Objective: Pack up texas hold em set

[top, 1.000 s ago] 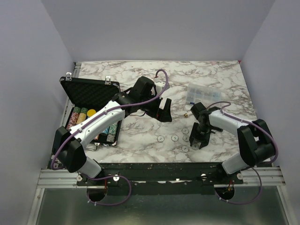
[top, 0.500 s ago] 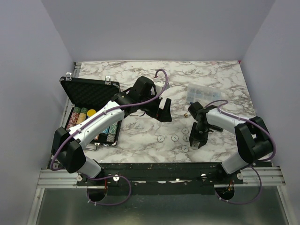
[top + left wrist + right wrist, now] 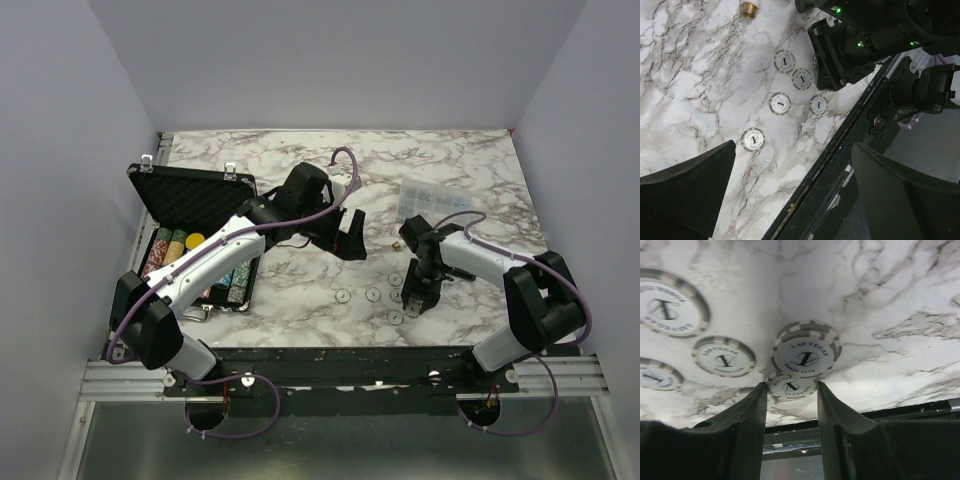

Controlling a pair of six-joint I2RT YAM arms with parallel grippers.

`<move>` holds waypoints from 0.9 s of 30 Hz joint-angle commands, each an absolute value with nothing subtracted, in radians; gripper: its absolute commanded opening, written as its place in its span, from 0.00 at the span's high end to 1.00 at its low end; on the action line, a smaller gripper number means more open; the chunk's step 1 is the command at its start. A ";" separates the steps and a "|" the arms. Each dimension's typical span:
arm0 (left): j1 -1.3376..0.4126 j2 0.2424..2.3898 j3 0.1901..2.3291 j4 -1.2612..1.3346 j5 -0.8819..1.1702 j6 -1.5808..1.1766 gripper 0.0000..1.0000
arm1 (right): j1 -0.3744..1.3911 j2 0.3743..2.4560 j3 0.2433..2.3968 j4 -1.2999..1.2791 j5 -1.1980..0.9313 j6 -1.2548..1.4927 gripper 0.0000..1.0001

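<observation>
The black case [image 3: 190, 197] of the texas hold em set lies open at the left, with rows of coloured chips [image 3: 168, 247] inside. Several white chips [image 3: 780, 103] lie loose near the table's front edge. My right gripper [image 3: 791, 390] is down among them, its fingers pressed against both sides of one flat white chip [image 3: 791, 385]. Just beyond that chip, one white chip lies on top of another [image 3: 805, 356]. From above, the gripped chip shows between my right gripper's fingertips. My left gripper [image 3: 350, 236] hovers wide open over mid-table, holding nothing.
A clear compartment box [image 3: 432, 200] stands at the back right. A small brass fitting [image 3: 398, 243] lies behind the right gripper. The black front rail [image 3: 830, 165] runs just past the loose chips. Grey walls close in the table on three sides.
My right gripper has shifted a little to the left and its jaws have narrowed onto the white chip. The left arm has not moved.
</observation>
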State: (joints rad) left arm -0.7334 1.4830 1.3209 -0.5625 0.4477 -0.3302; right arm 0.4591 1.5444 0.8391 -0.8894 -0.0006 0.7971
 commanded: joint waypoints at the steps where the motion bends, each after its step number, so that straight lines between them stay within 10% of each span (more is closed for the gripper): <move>1: -0.736 1.457 1.310 -0.545 0.465 -0.329 0.02 | 0.469 1.517 0.895 -0.900 0.008 0.820 0.66; 27: -0.736 1.456 1.307 -0.543 0.462 -0.327 0.01 | 0.456 1.551 0.985 -0.959 0.133 0.780 0.66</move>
